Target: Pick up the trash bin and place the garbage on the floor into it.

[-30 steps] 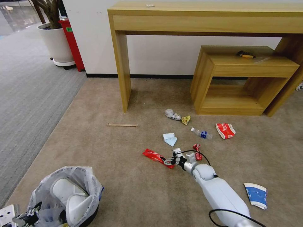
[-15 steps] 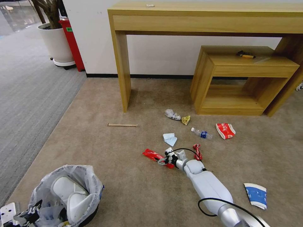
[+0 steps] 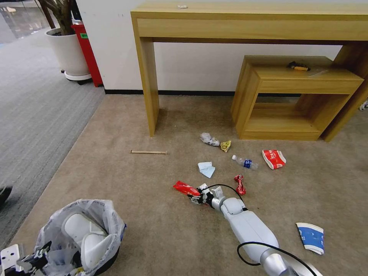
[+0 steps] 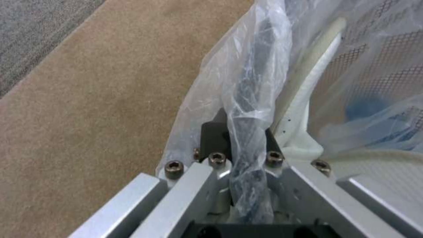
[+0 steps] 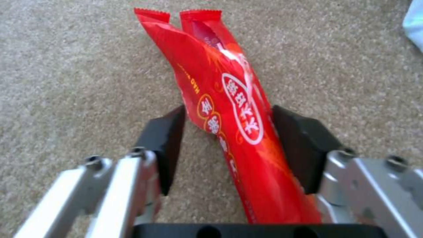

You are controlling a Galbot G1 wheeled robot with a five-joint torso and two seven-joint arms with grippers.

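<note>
The trash bin (image 3: 109,230), black with a crinkled white bag, hangs low at the lower left over the floor (image 3: 145,226). Two white slippers (image 3: 82,234) lie in it. My left gripper (image 3: 28,262) is shut on the bin's bagged rim (image 4: 253,82). My right gripper (image 3: 195,193) is down on the carpet, open, with its pads on either side of the red wrapper (image 5: 229,109), which lies flat. More garbage lies around: a crushed red can (image 3: 240,184), clear bottle (image 3: 245,162), red-white carton (image 3: 273,158), paper cup (image 3: 311,237), tissue (image 3: 207,169) and wooden stick (image 3: 148,152).
A tall wooden desk (image 3: 145,76) and a low wooden shelf (image 3: 283,96) stand against the far wall. A white planter (image 3: 71,53) and a red bin (image 3: 88,50) stand at the far left on grey ribbed carpet (image 3: 34,115). A dark shoe (image 3: 4,191) shows at the left edge.
My right gripper has slid left along the red wrapper and now straddles it. The bin sits at about the same height in view. A dark shoe has appeared at the left edge.
</note>
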